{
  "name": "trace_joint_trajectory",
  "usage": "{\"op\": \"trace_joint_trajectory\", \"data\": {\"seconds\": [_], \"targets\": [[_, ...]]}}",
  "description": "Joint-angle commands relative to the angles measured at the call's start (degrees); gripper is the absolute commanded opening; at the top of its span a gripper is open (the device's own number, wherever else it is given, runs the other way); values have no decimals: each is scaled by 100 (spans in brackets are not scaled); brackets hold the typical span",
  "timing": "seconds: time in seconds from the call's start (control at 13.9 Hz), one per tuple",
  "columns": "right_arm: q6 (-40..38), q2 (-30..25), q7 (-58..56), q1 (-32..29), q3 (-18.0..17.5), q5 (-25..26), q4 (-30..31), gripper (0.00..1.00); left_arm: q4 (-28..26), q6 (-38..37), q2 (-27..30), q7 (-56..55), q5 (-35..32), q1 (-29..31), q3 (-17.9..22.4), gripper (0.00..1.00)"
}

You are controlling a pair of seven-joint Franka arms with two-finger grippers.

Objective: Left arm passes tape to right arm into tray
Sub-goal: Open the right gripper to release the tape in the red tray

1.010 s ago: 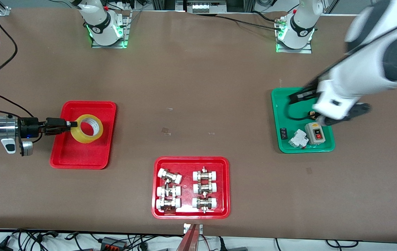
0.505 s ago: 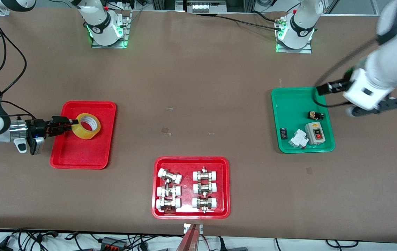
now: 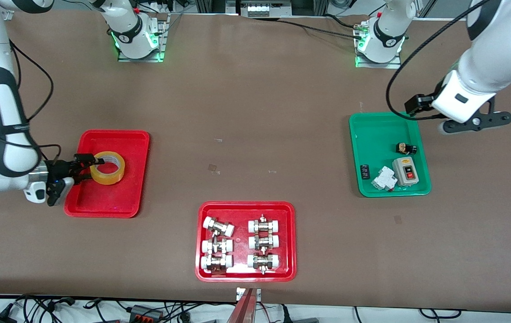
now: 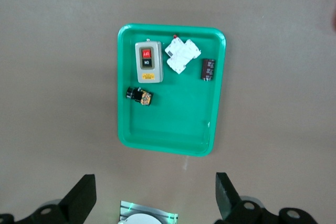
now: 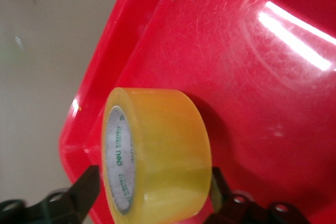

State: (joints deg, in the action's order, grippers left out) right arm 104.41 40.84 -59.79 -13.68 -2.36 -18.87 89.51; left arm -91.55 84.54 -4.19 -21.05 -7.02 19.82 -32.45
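The yellow tape [image 3: 107, 179] sits low in the plain red tray [image 3: 103, 199], its open core facing up. My right gripper [image 3: 87, 167] is opening around the tape, one finger beside each flat face of the roll. In the right wrist view the tape [image 5: 163, 156] fills the gap of the right gripper [image 5: 153, 182] just above the tray floor [image 5: 252, 77]. My left gripper [image 3: 475, 124] is open and empty, up in the air over the table beside the green tray [image 3: 374, 134]. The left wrist view shows its spread jaws [image 4: 155, 192] with nothing between them.
The green tray [image 4: 173, 124] holds a grey switch box [image 3: 406, 172], a white breaker [image 3: 383, 178] and small black parts. A red tray [image 3: 245, 204] of white-capped metal fittings lies nearer the front camera at mid-table. Both arm bases stand along the farthest table edge.
My right gripper has lowered the tape into the plain red tray and turned it flatter. My left arm has drawn away from over the green tray toward its own end.
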Motion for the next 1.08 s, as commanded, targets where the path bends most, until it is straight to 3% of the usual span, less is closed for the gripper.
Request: {"op": "trace_joint_trajectory", "data": {"seconds": [0.0,0.14,0.29,0.72,0.79,0.94,1.01], "targets": [[219,-392,-86,268,52,427,111,100,401,-192,-196,83,-142,-40,-50,100],[342,-681,106,435,61,656,111,100,418,-192,-214,-248,-81,-101,-112,100],[369,-1033,658,567,52,937,111,100,419,-201,-266,-1022,-115,-608,-86,100],[-279,-2807,3969,1147,52,1676,568,100,410,-166,-319,54,-133,-279,-7,100],[-481,-3036,4392,1226,43,1711,559,100,332,-35,-250,205,-142,-277,167,100],[-886,-3502,5218,1393,8,1720,576,100,261,1,-153,756,-28,-1133,1480,100],[-1018,-3704,5649,1533,8,1764,577,100,226,-60,-48,977,-28,-1443,1861,100]]}}
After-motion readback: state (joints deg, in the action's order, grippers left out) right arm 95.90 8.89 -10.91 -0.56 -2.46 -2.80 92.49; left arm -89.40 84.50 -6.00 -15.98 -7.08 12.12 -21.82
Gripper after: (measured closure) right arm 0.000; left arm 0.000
